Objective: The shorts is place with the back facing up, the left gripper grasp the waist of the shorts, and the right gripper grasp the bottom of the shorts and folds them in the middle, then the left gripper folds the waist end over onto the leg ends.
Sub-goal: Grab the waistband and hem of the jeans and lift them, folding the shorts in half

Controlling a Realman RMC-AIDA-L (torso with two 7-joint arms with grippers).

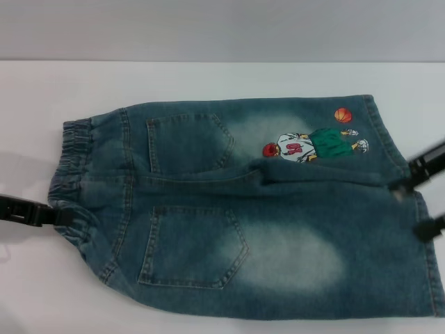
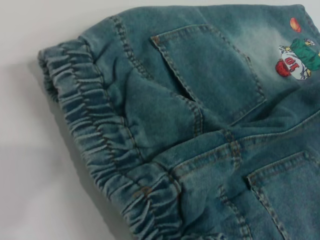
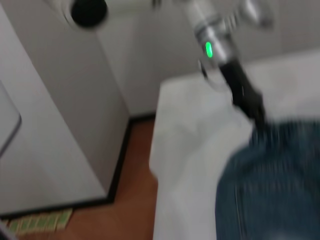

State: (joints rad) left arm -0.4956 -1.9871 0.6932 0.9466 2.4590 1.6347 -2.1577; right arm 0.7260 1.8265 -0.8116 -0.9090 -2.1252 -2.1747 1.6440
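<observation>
The shorts [image 1: 243, 209] lie flat on the white table, back pockets up, with the cartoon print [image 1: 306, 145] on the far leg. The ruffled waist [image 1: 73, 160] is at the left and the leg ends [image 1: 432, 278] are at the right. My left gripper [image 1: 66, 217] reaches in from the left edge and is shut on the near part of the waist, where the band puckers. The left wrist view shows the waist [image 2: 95, 130] close up. My right gripper [image 1: 414, 207] is in the air above the leg ends, part open, its black fingers [image 1: 417, 169] clear of the hem.
The white table [image 1: 208, 80] has bare room behind and to the left of the shorts. The right wrist view shows the left gripper [image 3: 257, 117] with its green ring, the table's edge [image 3: 155, 165], brown floor [image 3: 135, 200] and a grey cabinet [image 3: 60, 125] beyond.
</observation>
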